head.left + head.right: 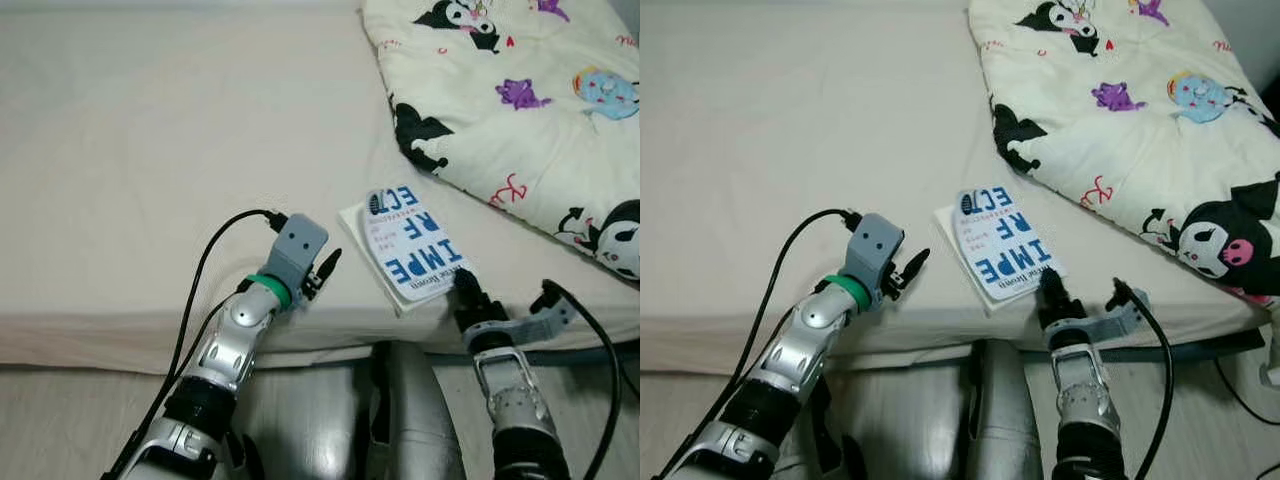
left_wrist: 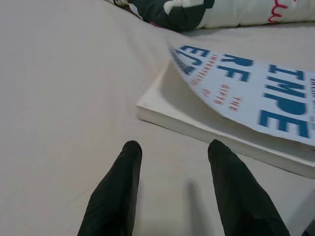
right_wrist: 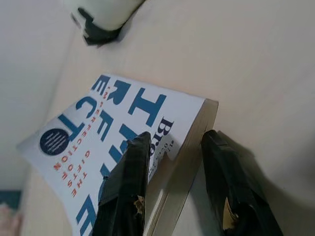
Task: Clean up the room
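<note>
A white paperback book [image 1: 410, 245] with blue lettering lies flat on the beige bed [image 1: 150, 150], close to its front edge. My right gripper [image 1: 463, 278] is at the book's near corner. In the right wrist view this gripper [image 3: 175, 137] is open, with one finger over the cover [image 3: 98, 132] and the other on the sheet beside the page edge. My left gripper [image 1: 326, 268] hovers low over the sheet just left of the book. It is open and empty [image 2: 171, 145], and the book's other edge [image 2: 221, 132] lies a short way ahead of its fingertips.
A cream quilt [image 1: 520, 100] printed with cartoon figures is bunched on the bed at the back right, its edge a little beyond the book. The mattress's front edge [image 1: 100, 335] runs just below both grippers, with pale floor [image 1: 60, 420] under it.
</note>
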Robot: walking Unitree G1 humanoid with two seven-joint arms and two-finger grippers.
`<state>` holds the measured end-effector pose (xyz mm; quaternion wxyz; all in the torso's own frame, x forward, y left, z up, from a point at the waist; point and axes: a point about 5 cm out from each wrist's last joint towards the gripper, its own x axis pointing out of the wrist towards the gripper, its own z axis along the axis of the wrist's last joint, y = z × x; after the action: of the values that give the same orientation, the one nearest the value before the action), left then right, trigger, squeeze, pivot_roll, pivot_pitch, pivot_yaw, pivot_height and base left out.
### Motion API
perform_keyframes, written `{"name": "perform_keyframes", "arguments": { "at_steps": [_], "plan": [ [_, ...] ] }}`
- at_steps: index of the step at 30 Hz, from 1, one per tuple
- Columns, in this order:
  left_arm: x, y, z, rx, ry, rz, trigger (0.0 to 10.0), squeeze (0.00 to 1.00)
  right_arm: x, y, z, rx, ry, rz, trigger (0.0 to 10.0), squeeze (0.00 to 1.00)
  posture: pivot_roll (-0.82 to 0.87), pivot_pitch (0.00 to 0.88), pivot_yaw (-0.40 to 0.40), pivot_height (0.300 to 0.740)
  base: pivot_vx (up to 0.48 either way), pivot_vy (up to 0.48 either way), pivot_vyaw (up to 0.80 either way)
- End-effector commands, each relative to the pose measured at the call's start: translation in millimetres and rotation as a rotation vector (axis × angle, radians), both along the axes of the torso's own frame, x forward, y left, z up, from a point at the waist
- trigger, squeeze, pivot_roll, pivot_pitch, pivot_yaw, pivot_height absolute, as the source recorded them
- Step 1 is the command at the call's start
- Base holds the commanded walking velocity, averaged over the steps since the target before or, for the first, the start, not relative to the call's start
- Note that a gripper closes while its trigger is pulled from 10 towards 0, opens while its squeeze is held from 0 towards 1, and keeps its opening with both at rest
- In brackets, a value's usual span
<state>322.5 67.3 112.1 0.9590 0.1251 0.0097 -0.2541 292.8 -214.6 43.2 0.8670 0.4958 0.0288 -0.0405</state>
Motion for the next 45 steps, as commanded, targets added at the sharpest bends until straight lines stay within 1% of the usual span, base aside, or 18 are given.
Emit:
{"name": "perform_keyframes", "arguments": {
  "at_steps": [1, 2, 3, 4, 5, 6, 15, 16, 20, 24, 28, 29, 30, 31, 32, 36, 41, 45],
  "plan": [
    [-3.6, 1.1, -5, 0.015, 0.016, -0.005, 10.0, 0.00, -4.8, 8.4, -12, 0.049, 0.047, 0.029, 10.0, 0.17, -0.03, 0.113, 0.052, 0.535, 0.000, 0.000, 0.00],
    [-4.2, 1.6, -5, 0.016, 0.016, -0.004, 10.0, 0.00, -4.1, 9.2, -14, 0.058, 0.062, 0.031, 10.0, 0.42, -0.02, 0.116, 0.051, 0.535, 0.000, 0.000, 0.00],
    [-4.2, 1.6, -5, 0.016, 0.016, -0.004, 10.0, 0.00, -4.1, 9.2, -14, 0.058, 0.062, 0.031, 10.0, 0.42, -0.02, 0.116, 0.051, 0.535, 0.000, 0.000, 0.00],
    [-5.0, 2.3, -5, 0.018, 0.017, -0.003, 10.0, 0.00, -3.5, 10.5, -17, 0.072, 0.083, 0.035, 10.0, 0.58, -0.02, 0.119, 0.053, 0.535, 0.000, 0.000, 0.00],
    [-5.9, 3.2, -6, 0.020, 0.018, -0.002, 10.0, 0.00, -3.2, 12.0, -19, 0.088, 0.098, 0.037, 10.0, 0.90, -0.01, 0.123, 0.055, 0.535, 0.000, 0.000, 0.00],
    [-6.6, 4.1, -6, 0.022, 0.019, -0.002, 10.0, 0.00, -3.2, 13.6, -21, 0.104, 0.108, 0.041, 10.0, 1.00, -0.01, 0.125, 0.058, 0.535, 0.000, 0.000, 0.00],
    [-6.8, 4.2, -3, 0.032, 0.018, -0.009, 10.0, 0.00, -3.0, 21.6, -28, 0.130, 0.105, 0.118, 10.0, 1.00, 0.01, 0.132, 0.072, 0.535, 0.000, 0.000, 0.00],
    [-6.3, 4.9, -3, 0.034, 0.017, -0.008, 10.0, 0.00, 0.9, 23.2, -25, 0.130, 0.075, 0.136, 10.0, 0.03, 0.01, 0.133, 0.074, 0.535, 0.000, 0.000, 0.00],
    [-6.0, 6.2, -2, 0.037, 0.016, -0.005, 10.0, 0.00, 7.9, 27.0, -16, 0.148, 0.009, 0.179, 10.0, 0.00, 0.02, 0.132, 0.075, 0.535, 0.000, 0.000, 0.00],
    [-6.1, 6.9, 0, 0.041, 0.013, -0.003, 10.0, 0.00, 16.4, 36.8, -2, 0.240, -0.112, 0.298, 10.0, 0.00, 0.04, 0.140, 0.074, 0.535, 0.000, 0.000, 0.00],
    [-6.4, 7.3, 0, 0.041, 0.012, -0.002, 10.0, 0.00, 17.4, 38.0, 1, 0.265, -0.144, 0.319, 10.0, 0.00, 0.05, 0.141, 0.076, 0.535, 0.000, 0.000, 0.00],
    [-7.3, 8.9, 0, 0.045, 0.013, 0.000, 10.0, 0.00, 18.6, 40.2, 3, 0.290, -0.169, 0.337, 8.5, 0.00, 0.06, 0.137, 0.078, 0.535, 0.000, 0.000, 0.00],
    [-7.3, 8.9, 0, 0.045, 0.013, 0.000, 10.0, 0.00, 18.6, 40.2, 3, 0.290, -0.169, 0.337, 8.5, 0.00, 0.06, 0.137, 0.078, 0.535, 0.000, 0.000, 0.00],
    [-8.2, 10.7, -1, 0.049, 0.014, 0.002, 10.0, 0.00, 20.0, 42.9, 5, 0.304, -0.184, 0.353, 4.1, 0.00, 0.06, 0.135, 0.078, 0.535, 0.000, 0.000, 0.00],
    [-8.5, 12.3, -1, 0.052, 0.014, 0.004, 10.0, 0.00, 22.0, 44.9, 7, 0.314, -0.199, 0.360, 0.0, 0.00, 0.06, 0.134, 0.077, 0.535, 0.000, 0.000, 0.00],
    [-7.3, 13.7, 0, 0.054, 0.013, 0.009, 10.0, 0.00, 25.9, 44.9, 10, 0.321, -0.214, 0.346, 0.0, 0.00, 0.06, 0.127, 0.074, 0.535, 0.000, 0.000, 0.00],
    [-5.4, 11.4, 2, 0.050, 0.007, 0.010, 10.0, 0.00, 30.3, 32.7, 18, 0.333, -0.285, 0.289, 0.0, 0.00, 0.05, 0.115, 0.070, 0.535, 0.000, 0.000, 0.00],
    [-5.3, 10.3, 1, 0.050, 0.009, 0.008, 10.0, 0.00, 29.5, 29.1, 18, 0.339, -0.294, 0.281, 0.0, 0.00, 0.04, 0.109, 0.068, 0.535, 0.000, 0.000, 0.00]
  ]
}}
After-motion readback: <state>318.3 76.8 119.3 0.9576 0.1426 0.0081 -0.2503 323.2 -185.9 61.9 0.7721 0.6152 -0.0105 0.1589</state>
